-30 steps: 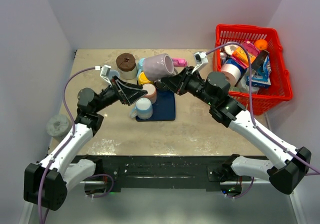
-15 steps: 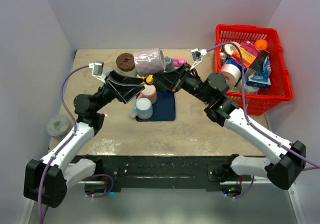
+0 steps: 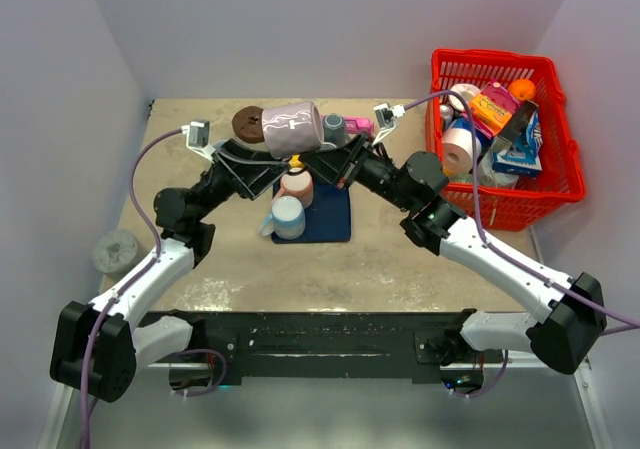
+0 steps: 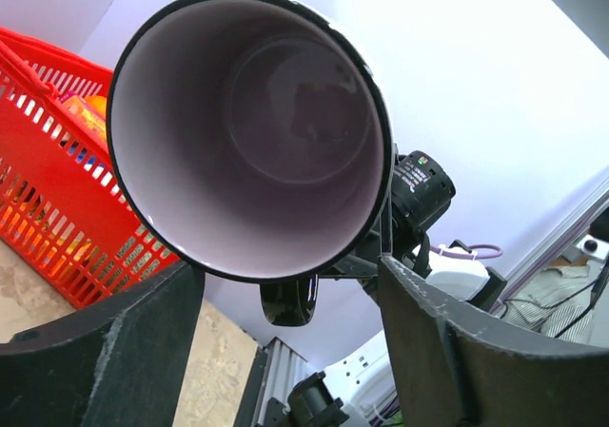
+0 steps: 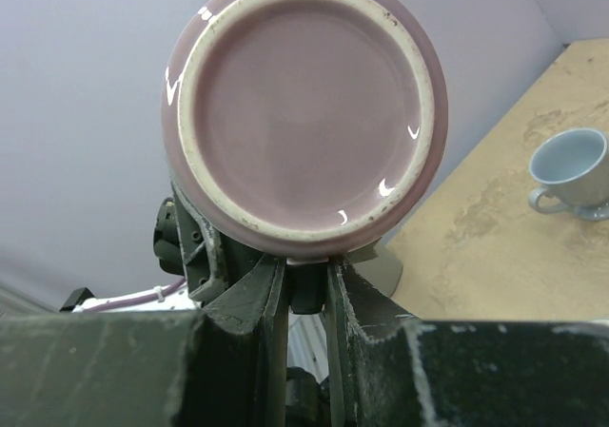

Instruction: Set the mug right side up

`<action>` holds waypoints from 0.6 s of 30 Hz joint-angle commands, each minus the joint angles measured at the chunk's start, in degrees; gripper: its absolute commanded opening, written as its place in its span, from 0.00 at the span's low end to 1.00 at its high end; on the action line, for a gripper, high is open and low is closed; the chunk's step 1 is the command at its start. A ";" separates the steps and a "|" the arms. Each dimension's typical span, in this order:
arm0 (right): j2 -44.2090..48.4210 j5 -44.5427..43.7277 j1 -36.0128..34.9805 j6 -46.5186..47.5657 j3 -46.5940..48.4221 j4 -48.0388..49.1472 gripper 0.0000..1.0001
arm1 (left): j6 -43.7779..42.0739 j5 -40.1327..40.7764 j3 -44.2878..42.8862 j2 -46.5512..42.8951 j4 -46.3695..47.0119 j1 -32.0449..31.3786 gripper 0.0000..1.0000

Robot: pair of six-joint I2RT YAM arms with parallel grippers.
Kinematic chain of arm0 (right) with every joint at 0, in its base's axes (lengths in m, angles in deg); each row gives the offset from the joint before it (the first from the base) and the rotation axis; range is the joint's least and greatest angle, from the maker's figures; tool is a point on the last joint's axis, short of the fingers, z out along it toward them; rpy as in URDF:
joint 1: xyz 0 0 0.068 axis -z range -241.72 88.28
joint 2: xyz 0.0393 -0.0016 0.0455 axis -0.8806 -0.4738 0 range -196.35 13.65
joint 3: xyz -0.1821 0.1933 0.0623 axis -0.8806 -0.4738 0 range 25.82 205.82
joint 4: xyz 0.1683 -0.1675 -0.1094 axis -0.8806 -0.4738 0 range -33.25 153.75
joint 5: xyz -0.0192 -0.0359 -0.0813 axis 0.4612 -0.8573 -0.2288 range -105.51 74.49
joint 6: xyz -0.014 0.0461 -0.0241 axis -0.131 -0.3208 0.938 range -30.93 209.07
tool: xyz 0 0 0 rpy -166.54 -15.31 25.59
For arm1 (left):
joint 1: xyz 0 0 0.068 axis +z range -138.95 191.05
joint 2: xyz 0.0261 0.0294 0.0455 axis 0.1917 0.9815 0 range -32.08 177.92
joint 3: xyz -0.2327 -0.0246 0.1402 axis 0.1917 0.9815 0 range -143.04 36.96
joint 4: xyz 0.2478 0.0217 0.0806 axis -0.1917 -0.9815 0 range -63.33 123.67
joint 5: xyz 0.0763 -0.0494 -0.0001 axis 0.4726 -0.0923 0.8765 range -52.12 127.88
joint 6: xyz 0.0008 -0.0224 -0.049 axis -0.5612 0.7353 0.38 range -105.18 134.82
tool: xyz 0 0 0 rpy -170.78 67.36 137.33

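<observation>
The mug (image 3: pixel 291 127) is glossy purple with a dark handle and hangs on its side in the air over the back middle of the table. My right gripper (image 3: pixel 326 161) is shut on the mug's handle. In the right wrist view the mug's base (image 5: pixel 304 113) faces the camera, and the right gripper (image 5: pixel 306 277) pinches the handle below it. My left gripper (image 3: pixel 268 162) is open beside the mug's mouth. In the left wrist view the mug's open mouth (image 4: pixel 247 132) faces the camera above the left gripper (image 4: pixel 285 267), whose jaws stand wide apart.
A blue mat (image 3: pixel 332 221) under the mug carries a pale blue cup (image 3: pixel 288 217) and a pink cup (image 3: pixel 297 186). A brown lidded jar (image 3: pixel 250 123) stands back left. A red basket (image 3: pixel 560 185) full of items is at the right. A grey roll (image 3: pixel 115 250) lies far left.
The mug has moved left and tilted a little in the right gripper. My left arm has risen and brought its open gripper up to the mug's mouth.
</observation>
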 commanded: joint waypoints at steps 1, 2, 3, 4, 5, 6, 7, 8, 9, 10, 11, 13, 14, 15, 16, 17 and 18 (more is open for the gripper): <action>0.11 -0.15 -0.81 -0.65 0.45 10.26 0.00 | 2.61 1.70 -1.32 1.22 5.70 -1.09 0.73; 0.01 -0.32 -1.07 -0.74 0.37 10.52 0.00 | 2.61 1.62 -1.32 1.48 6.40 -1.44 0.73; -0.07 -0.50 -1.07 -0.74 0.19 10.87 0.00 | 2.44 1.53 -1.32 1.40 6.32 -1.71 0.72; -0.16 -0.50 -1.16 -0.65 0.10 11.05 0.00 | 1.83 1.61 -1.41 1.31 5.97 -1.89 0.70; -0.42 -0.68 -1.33 -0.74 0.01 11.14 0.00 | 1.47 1.70 -1.50 1.05 4.83 -2.15 0.69; -0.60 -0.68 -1.42 -0.83 -0.07 11.31 0.00 | 1.03 1.96 -1.59 0.78 4.21 -2.24 0.66; -0.69 -0.85 -1.42 -0.92 -0.25 11.58 0.00 | 0.68 2.23 -1.50 0.69 3.77 -2.24 0.64; -0.95 -0.85 -1.51 -1.00 -0.42 11.75 0.00 | 0.68 2.23 -1.41 0.52 3.25 -2.33 0.62; -1.04 -0.85 -1.51 -1.09 -0.43 11.84 0.00 | 0.50 2.32 -1.41 0.43 3.24 -2.33 0.56; -1.04 -0.85 -1.60 -1.09 -0.51 11.84 0.00 | 0.50 2.41 -1.41 0.43 3.33 -2.33 0.54; -1.04 -0.85 -1.60 -1.09 -0.60 11.84 0.00 | 0.33 2.41 -1.41 0.34 2.89 -2.33 0.51; -1.13 -0.77 -1.69 -1.00 -0.69 11.84 0.00 | 0.06 2.58 -1.59 0.34 2.80 -2.33 0.42; -1.04 -0.59 -1.77 -0.83 -0.69 11.67 0.00 | -0.11 2.76 -1.59 0.34 2.63 -2.33 0.40; -1.13 -0.42 -1.69 -0.65 -0.69 11.49 0.00 | -0.11 3.02 -1.59 0.26 2.54 -2.33 0.33; -1.04 -0.33 -1.77 -0.48 -0.69 11.32 0.00 | -0.20 3.28 -1.59 0.34 2.36 -2.33 0.30; -1.04 -0.15 -1.86 0.05 -0.69 11.06 0.00 | -0.20 3.37 -1.59 0.34 2.19 -2.33 0.28; -1.04 0.37 -2.04 0.57 -0.69 11.05 0.00 | -0.11 3.81 -1.67 0.34 2.19 -2.33 0.20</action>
